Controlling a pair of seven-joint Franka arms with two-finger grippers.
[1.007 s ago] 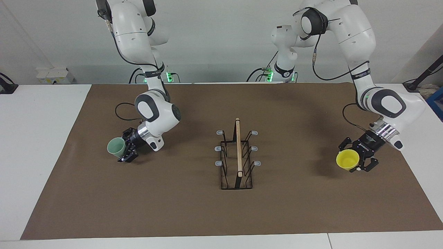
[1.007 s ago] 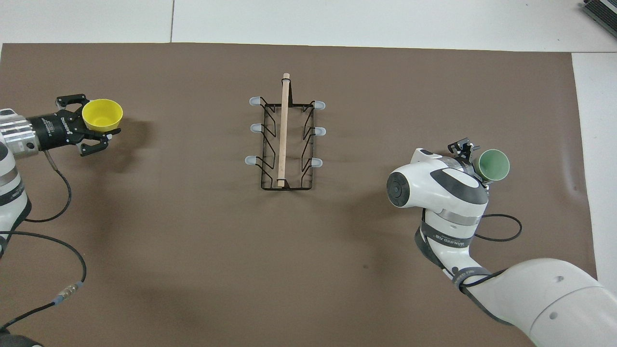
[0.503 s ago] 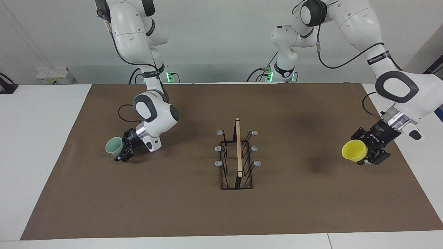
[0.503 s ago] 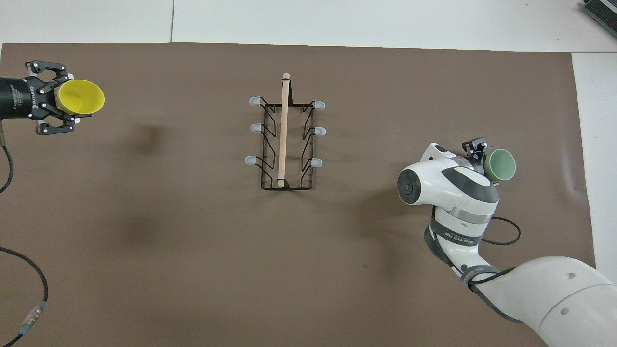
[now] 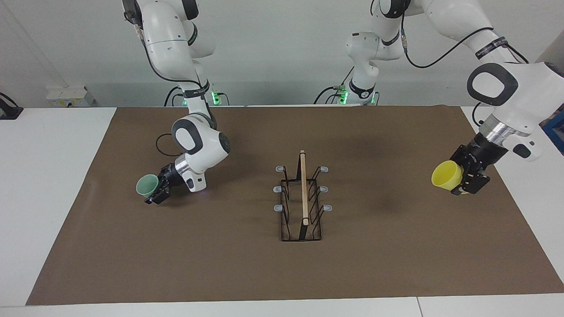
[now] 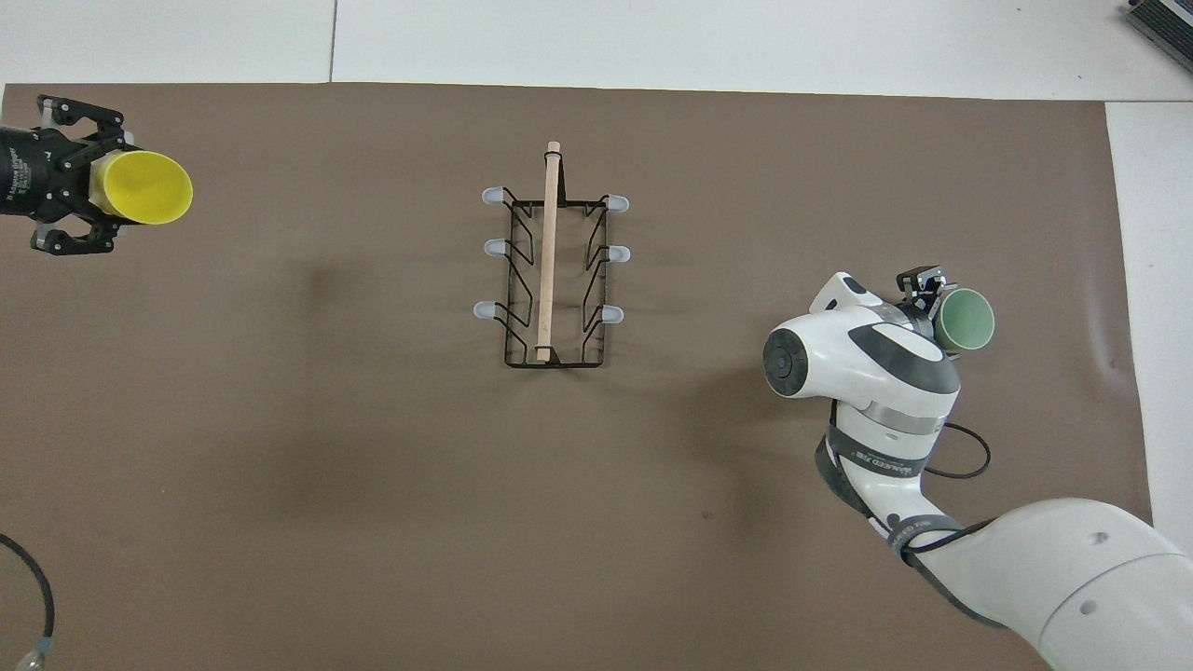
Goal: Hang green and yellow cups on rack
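Observation:
The rack [image 5: 303, 198] stands mid-mat, a black wire frame with a wooden rod on top and grey-tipped prongs; it also shows in the overhead view [image 6: 550, 261]. My left gripper [image 5: 458, 180] is shut on the yellow cup [image 5: 445, 175], held on its side in the air over the mat near the left arm's end, mouth toward the rack; both show in the overhead view, gripper [image 6: 104, 186] and cup [image 6: 147, 188]. My right gripper [image 5: 156, 192] is open around the green cup [image 5: 146, 185], tilted low over the mat at the right arm's end [image 6: 965, 319].
A brown mat [image 5: 282, 273] covers most of the white table [image 5: 48, 176]. A black cable [image 5: 161, 147] loops from the right wrist. No cup hangs on the rack's prongs [image 5: 328, 208].
My left gripper rose with the yellow cup, moved toward the left arm's end and turned the cup's mouth toward the rack. My right gripper with the green cup shifted only slightly.

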